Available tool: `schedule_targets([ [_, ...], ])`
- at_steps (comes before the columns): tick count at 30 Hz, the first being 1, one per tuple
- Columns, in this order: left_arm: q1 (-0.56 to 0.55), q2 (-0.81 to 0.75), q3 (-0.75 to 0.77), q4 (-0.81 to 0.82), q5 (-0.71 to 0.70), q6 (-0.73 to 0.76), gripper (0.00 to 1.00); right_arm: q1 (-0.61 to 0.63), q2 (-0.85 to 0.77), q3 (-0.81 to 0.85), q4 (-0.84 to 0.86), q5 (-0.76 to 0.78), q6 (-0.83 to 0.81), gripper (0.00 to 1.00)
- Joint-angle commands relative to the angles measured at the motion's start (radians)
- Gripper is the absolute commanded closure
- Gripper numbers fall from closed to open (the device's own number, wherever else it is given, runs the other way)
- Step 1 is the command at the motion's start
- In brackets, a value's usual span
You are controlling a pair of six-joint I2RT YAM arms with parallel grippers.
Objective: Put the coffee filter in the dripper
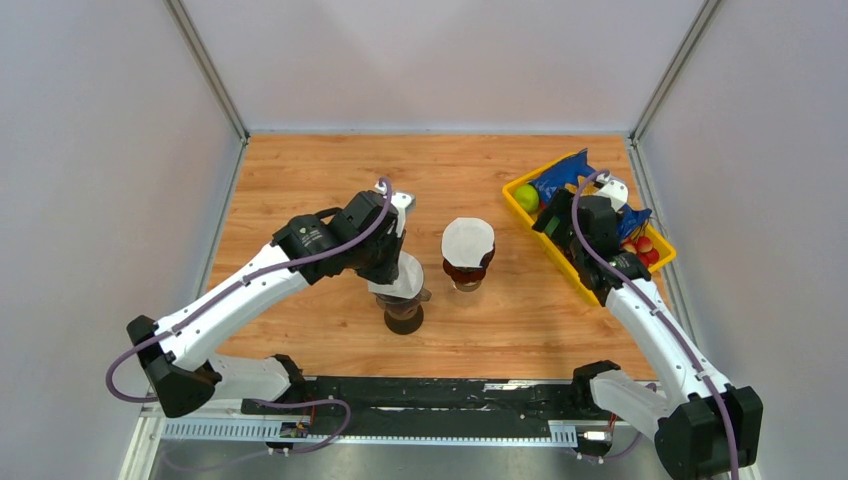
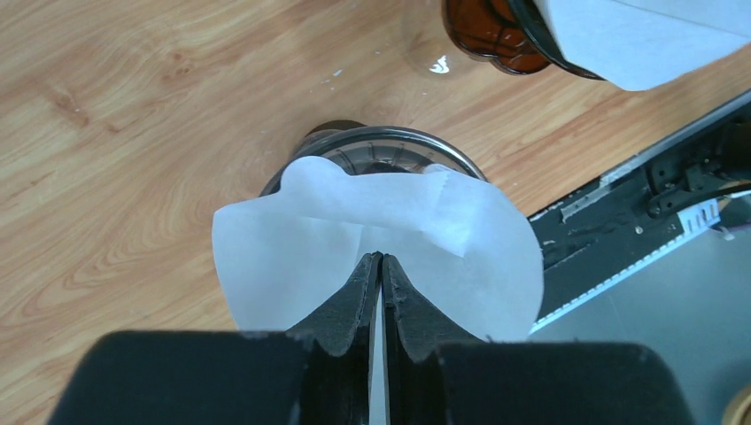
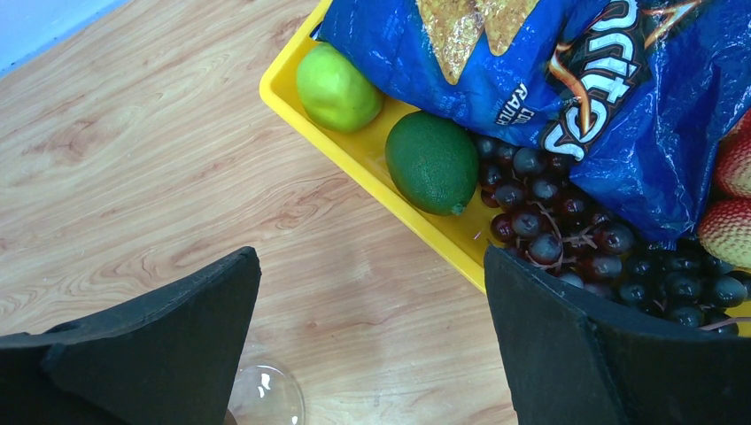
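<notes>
The left gripper (image 2: pixel 381 266) was shut on nothing just over the filter on the dripper (image 2: pixel 390 146), mid-placement; pressing the filter down into the cone looked to come next. The right gripper (image 3: pixel 372 261) hung open above a tray (image 3: pixel 367 159).

Right wrist feed first: I'm reading the glossy blue crinkled snack bag (image 3: pixel 620 133) lying in the yellow plastic tray (image 3: pixel 372 168). Big white letters with a dark outline run sideways across it, "RITOS", and the start of the word is out of sight. Next to them is small white print, "RANCH" as far as I can tell. Over on the left wrist feed, a small white tag (image 2: pixel 702 215) on the black metal rail (image 2: pixel 620 221) has dark print, too tiny to read. From the top camera I can't read anything.
</notes>
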Motion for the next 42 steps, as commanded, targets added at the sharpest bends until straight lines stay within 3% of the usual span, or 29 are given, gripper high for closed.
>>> schedule_targets([
  [1,-0.008,0.001,-0.026,0.070,-0.076,-0.014,0.89,-0.003,0.000,-0.002,0.033,0.012,-0.004,0.00],
  [12,-0.011,0.048,-0.060,0.127,-0.078,-0.001,0.90,-0.004,0.018,-0.001,0.033,0.012,-0.001,0.00],
  [22,-0.023,0.099,-0.050,0.053,-0.099,0.013,0.89,-0.003,0.018,0.001,0.034,0.017,-0.003,0.00],
  [26,-0.034,0.098,-0.049,0.029,-0.118,0.015,0.81,-0.003,0.022,0.001,0.034,0.015,-0.003,0.00],
  [29,-0.044,0.097,-0.050,0.033,-0.120,0.017,0.67,-0.003,0.024,0.002,0.033,0.016,-0.003,0.00],
  [31,-0.046,0.100,-0.048,0.039,-0.118,0.018,0.62,-0.002,0.024,0.002,0.034,0.015,-0.004,0.00],
  [42,-0.056,0.110,-0.041,0.037,-0.119,0.019,0.54,-0.003,0.021,0.002,0.033,0.019,-0.006,0.00],
])
